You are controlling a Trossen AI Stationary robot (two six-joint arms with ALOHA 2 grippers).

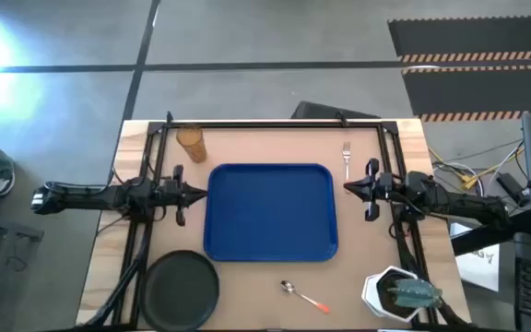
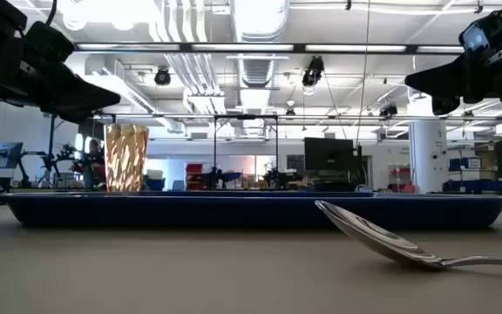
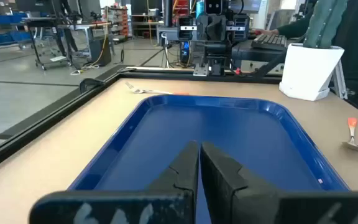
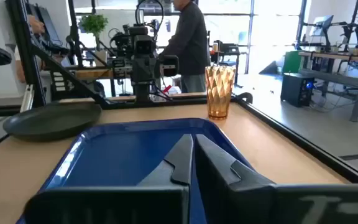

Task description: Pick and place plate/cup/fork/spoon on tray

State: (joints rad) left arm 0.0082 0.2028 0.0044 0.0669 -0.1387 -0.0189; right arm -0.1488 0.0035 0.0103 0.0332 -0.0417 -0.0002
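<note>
The large bright blue rectangular plastic tray [image 1: 271, 213] lies at the table centre. The left gripper [image 1: 201, 195] hovers at the tray's left edge, fingers together, holding nothing; the right gripper [image 1: 348, 188] hovers at its right edge, fingers likewise together. The round matte black plate [image 1: 182, 288] lies near-left of the tray; the amber translucent cup [image 1: 191, 143] stands far-left. The orange-handled metal fork [image 1: 347, 155] lies far-right, and the orange-handled spoon [image 1: 304, 296] lies just beyond the tray's near edge, beside a white hexagonal plant pot [image 1: 393, 291].
</note>
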